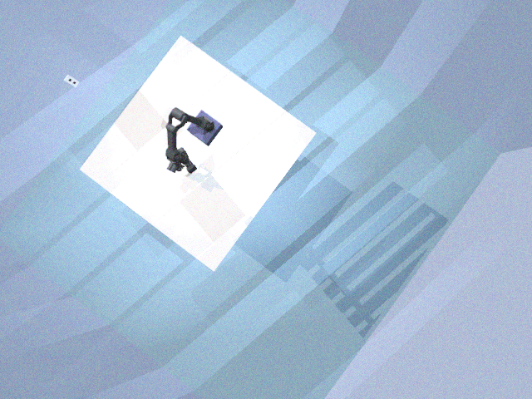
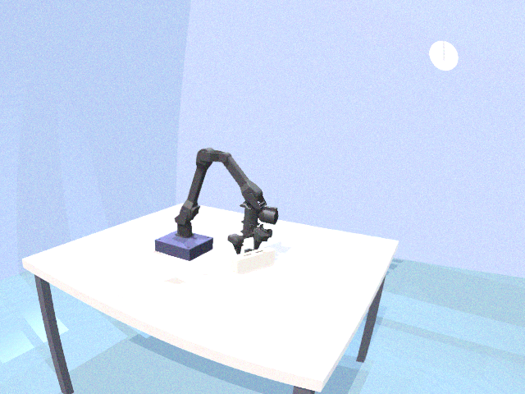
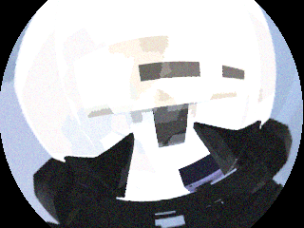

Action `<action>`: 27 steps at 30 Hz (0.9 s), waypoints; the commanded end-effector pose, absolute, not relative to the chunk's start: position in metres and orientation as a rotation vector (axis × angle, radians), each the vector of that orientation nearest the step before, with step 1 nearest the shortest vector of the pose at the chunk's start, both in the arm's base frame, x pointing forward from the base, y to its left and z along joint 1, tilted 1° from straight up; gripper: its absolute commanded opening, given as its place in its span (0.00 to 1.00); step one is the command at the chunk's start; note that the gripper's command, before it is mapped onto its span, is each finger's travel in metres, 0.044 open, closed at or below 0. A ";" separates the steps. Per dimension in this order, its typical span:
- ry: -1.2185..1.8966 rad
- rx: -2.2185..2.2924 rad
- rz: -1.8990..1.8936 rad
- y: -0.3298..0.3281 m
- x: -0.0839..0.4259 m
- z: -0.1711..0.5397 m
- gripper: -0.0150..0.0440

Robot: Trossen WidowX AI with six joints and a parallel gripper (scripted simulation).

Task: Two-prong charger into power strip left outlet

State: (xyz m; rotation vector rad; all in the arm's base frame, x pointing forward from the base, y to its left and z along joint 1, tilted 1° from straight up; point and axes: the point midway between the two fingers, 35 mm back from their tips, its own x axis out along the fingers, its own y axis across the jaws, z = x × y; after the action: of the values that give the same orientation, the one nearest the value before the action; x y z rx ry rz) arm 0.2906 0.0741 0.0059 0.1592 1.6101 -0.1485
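The pale power strip (image 2: pixel 256 263) (image 3: pixel 211 71) lies on the table; two dark rectangular areas show on its top in the wrist view, a longer one (image 3: pixel 182 69) and a shorter one (image 3: pixel 233 72) to the right. A dark block (image 3: pixel 171 125), apparently the charger, shows between the fingers just below the strip's edge in that view. My gripper (image 1: pixel 182 169) (image 2: pixel 247 249) (image 3: pixel 163 128) points down beside the strip. It is open, with room on both sides of the block, and grips nothing. The prongs are not visible, and I cannot tell whether they are in an outlet.
The arm's purple base (image 1: pixel 209 137) (image 2: pixel 183 245) (image 3: pixel 201 172) stands on the white table (image 1: pixel 258 129) (image 2: pixel 254 322). The strip is close beside the fingers. Bright glare washes out the strip's outline in the top view.
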 end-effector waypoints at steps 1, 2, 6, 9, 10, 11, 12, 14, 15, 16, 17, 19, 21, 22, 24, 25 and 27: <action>1.611 0.161 -0.156 0.075 0.284 0.005 1.00; 1.611 0.161 -0.156 0.075 0.283 0.005 1.00; 1.612 0.161 -0.155 0.077 0.278 0.005 1.00; 1.612 0.161 -0.155 0.077 0.274 0.005 1.00; 1.612 0.161 -0.155 0.078 0.273 0.005 1.00; 1.612 0.161 -0.155 0.078 0.272 0.005 1.00; 1.613 0.161 -0.155 0.078 0.271 0.005 1.00; 1.613 0.161 -0.155 0.079 0.268 0.005 1.00; 1.613 0.161 -0.155 0.079 0.267 0.005 1.00; 1.613 0.162 -0.155 0.079 0.266 0.005 1.00; 1.613 0.162 -0.155 0.080 0.264 0.005 1.00; 1.613 0.162 -0.155 0.080 0.262 0.004 1.00; 1.614 0.162 -0.155 0.081 0.259 0.004 1.00; 1.614 0.162 -0.155 0.081 0.258 0.004 1.00; 1.614 0.162 -0.155 0.081 0.255 0.004 1.00; 1.614 0.162 -0.155 0.081 0.254 0.004 1.00; 1.614 0.162 -0.155 0.082 0.252 0.004 1.00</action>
State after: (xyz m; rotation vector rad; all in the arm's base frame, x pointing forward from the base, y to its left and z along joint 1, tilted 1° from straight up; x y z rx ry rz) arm 0.2569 0.0813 0.0050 0.1566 1.6121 -0.1510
